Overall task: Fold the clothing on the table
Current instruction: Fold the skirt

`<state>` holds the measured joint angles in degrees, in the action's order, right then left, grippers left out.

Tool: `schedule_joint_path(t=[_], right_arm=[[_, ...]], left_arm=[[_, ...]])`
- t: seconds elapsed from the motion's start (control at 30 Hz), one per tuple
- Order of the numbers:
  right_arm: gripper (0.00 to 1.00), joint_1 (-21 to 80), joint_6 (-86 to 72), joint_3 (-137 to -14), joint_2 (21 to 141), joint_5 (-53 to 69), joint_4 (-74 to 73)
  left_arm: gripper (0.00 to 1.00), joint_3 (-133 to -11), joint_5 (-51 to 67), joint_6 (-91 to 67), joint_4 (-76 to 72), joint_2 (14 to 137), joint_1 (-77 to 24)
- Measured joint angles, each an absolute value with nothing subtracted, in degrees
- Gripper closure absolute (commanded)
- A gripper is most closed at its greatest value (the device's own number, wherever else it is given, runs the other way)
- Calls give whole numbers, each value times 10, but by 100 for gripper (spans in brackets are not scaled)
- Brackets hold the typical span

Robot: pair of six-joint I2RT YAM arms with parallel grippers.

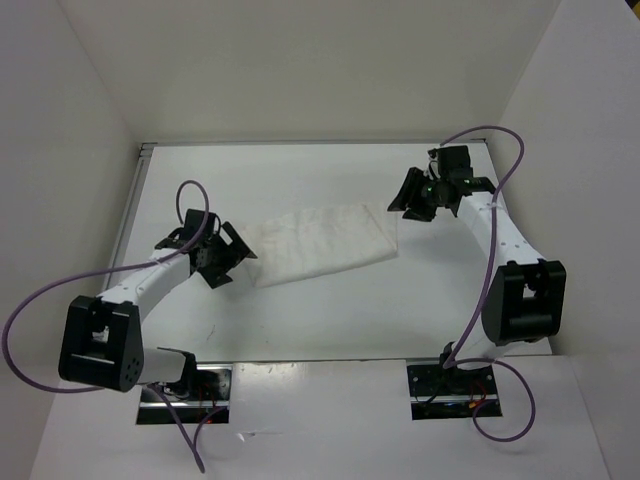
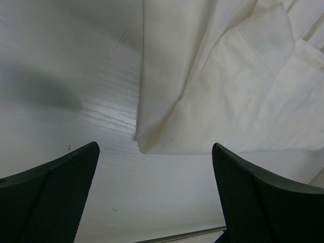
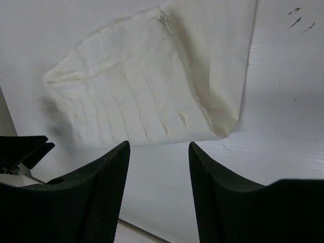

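- The left tool [image 2: 155, 145], the nearer of the two, is seen wide open and empty, just off the left end of the clothing [image 1: 325, 243]; a folded corner is framed between its jaws. Should it be closed at this height, nothing may be caught, since the fabric is thin and lies flat on the desk [image 1: 320, 320].
- Should it be lowered too far beside that corner, the desk may be scraped and the corner pushed away rather than pinched.
- The clothing itself is laid as a wrinkled band near the middle of the desk, slanting from its near left end to its far right end, with its layers apparently doubled. If only the uppermost layer is taken at either end, the band is likely to be peeled open and the fold undone.
- Because the fabric is soft and limp, a sag in the middle is to be expected if both ends are lifted. A crooked crease may be left if one end is carried faster than the other.
- The right tool [image 3: 159, 144], farther back and just beyond the clothing's right end, is held with its jaws apart and nothing between them. The right edge is not yet between those jaws, so a closure from here is judged likely to miss the clothing altogether.
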<state>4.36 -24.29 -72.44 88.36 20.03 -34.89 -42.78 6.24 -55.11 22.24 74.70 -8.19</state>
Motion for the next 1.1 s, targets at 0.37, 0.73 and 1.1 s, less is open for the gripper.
schedule_joint_path(t=[0.37, 0.73, 1.1], right_arm=[[44, 44, -241, -727, 883, 203, -355], [86, 65, -220, -733, 887, 226, -378], [100, 256, -200, -783, 1026, 272, -393]], left_arm=[[11, -449, 106, -540, 135, 880, -89], [99, -458, 201, -542, 45, 971, -102], [100, -476, 212, -525, 58, 978, -106]])
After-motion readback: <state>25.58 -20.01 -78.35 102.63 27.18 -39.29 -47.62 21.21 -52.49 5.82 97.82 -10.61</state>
